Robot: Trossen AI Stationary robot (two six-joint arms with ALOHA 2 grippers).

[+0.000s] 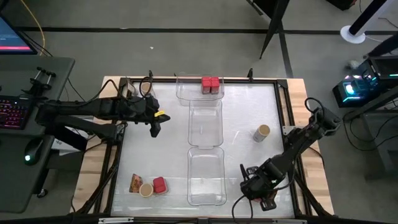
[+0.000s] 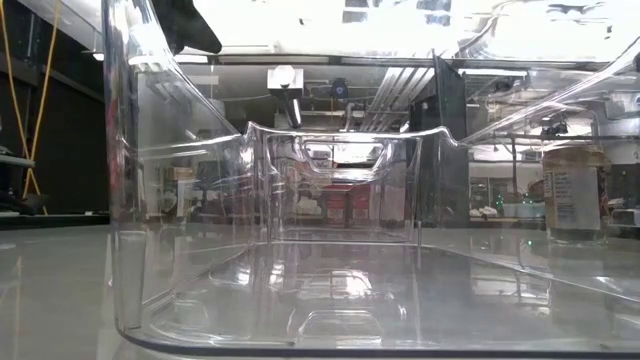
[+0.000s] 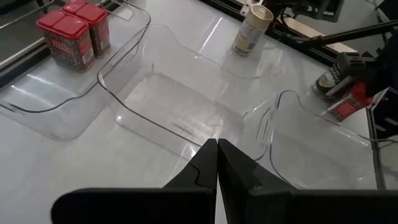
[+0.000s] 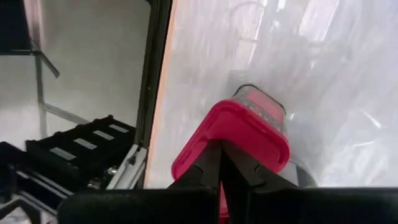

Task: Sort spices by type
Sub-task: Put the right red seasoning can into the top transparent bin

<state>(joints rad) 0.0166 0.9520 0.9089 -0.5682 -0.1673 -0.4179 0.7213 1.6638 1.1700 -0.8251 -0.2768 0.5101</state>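
Observation:
Two red containers stand in the far clear tray. A round jar with a tan top stands on the table right of the middle tray. At the near left lie a brown-orange packet, a jar and a red container. My left gripper hangs shut above the table, left of the middle tray. My right gripper is shut and points down over a red container at the near right; a dark-lidded jar stands beside it. My right gripper's shut fingers come from above, slanting, over the red container's lid, which stands on the table near its right edge. I cannot tell whether they touch it.
Three clear trays lie in a row down the table's middle: far, middle and near. A black frame rail runs along the table's right edge, close to my right gripper. Open table lies left of the trays.

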